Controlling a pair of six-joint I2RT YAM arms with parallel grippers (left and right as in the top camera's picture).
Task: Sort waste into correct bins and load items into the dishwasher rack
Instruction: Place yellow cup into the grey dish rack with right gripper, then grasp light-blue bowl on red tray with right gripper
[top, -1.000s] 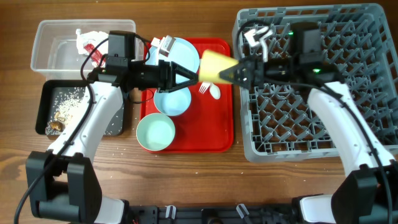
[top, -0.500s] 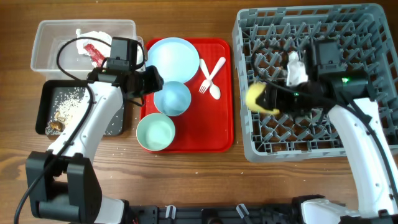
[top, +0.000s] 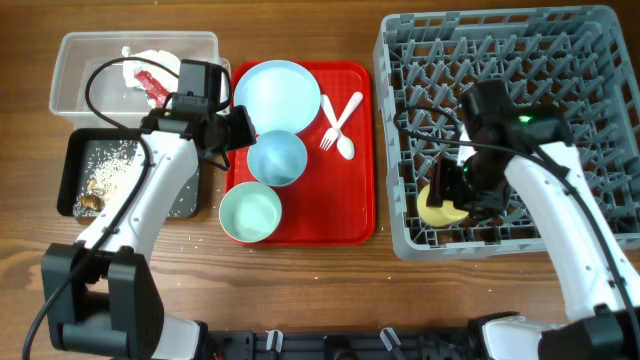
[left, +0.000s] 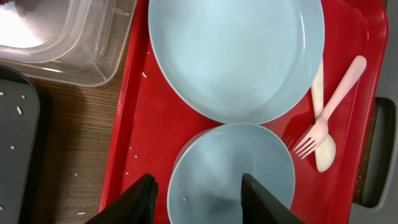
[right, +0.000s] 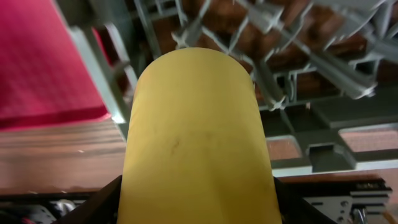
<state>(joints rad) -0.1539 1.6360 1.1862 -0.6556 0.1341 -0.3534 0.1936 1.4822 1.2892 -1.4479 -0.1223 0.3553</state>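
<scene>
Overhead and wrist views of a two-arm table-clearing scene.

**Left arm.** The left gripper (left: 198, 180) hangs over the pale blue bowl (left: 230, 168) on the red tray (top: 355, 200). Its jaws stand apart with nothing between them; whether the fingers (left: 140, 199) touch the bowl's rim cannot be told.

**Right arm.** The right gripper (right: 196, 199) is closed on the yellow cup (top: 440, 205), one finger on each flank. The cup sits at the near-left corner of the dishwasher rack (top: 600, 60) — whether it rests on the pegs or hangs above them cannot be told.

**Red tray.** The light blue plate (top: 277, 92) lies at the far end, its near edge overlapping the pale blue bowl. The mint bowl (top: 250, 213) stands nearest the robot. The fork (left: 329, 106) and spoon (left: 324, 152) lie crossed just right of the plate.

**Bins.** The clear tub (top: 80, 80) holds crumpled napkins (top: 150, 62) and a red wrapper (top: 150, 85). The black tray (top: 80, 160), just in front of it, holds white crumbs (top: 115, 165) and brown scraps (top: 92, 200).
</scene>
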